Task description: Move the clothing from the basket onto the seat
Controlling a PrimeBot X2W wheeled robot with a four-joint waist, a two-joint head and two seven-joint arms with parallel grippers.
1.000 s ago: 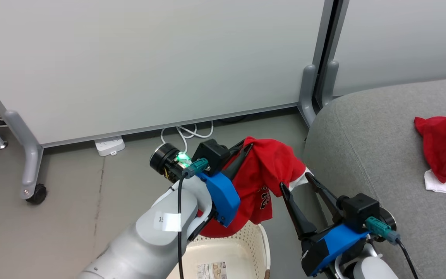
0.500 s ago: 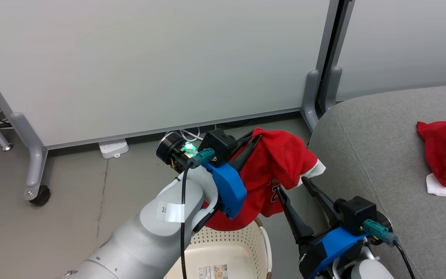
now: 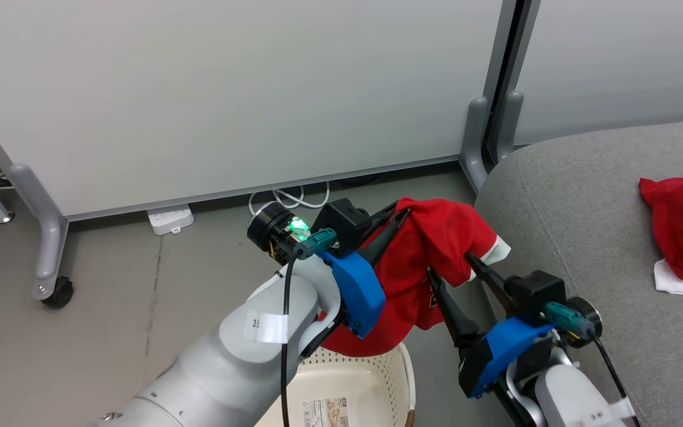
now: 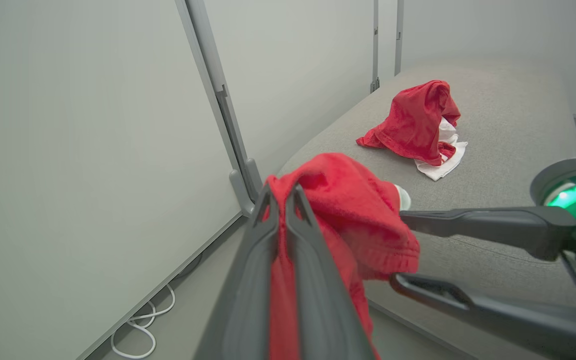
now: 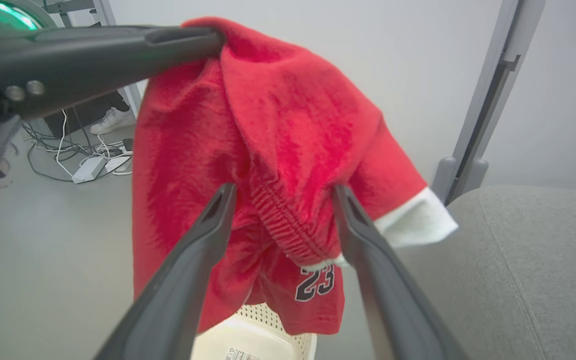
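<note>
Softly bunched, fuzzy red clothing (image 5: 278,115) drapes from the pinched left gripper (image 4: 280,192).

2 pieces of clothing (image 3: 430,249) (image 3: 682,228), 1 basket (image 3: 377,370), 1 seat (image 3: 584,196), 2 grippers (image 3: 402,209) (image 3: 449,264), 1 power strip (image 3: 169,219).

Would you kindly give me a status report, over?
Left gripper shut on red garment, held above basket. Right gripper open, astride its hem. Other garment on seat.
</note>
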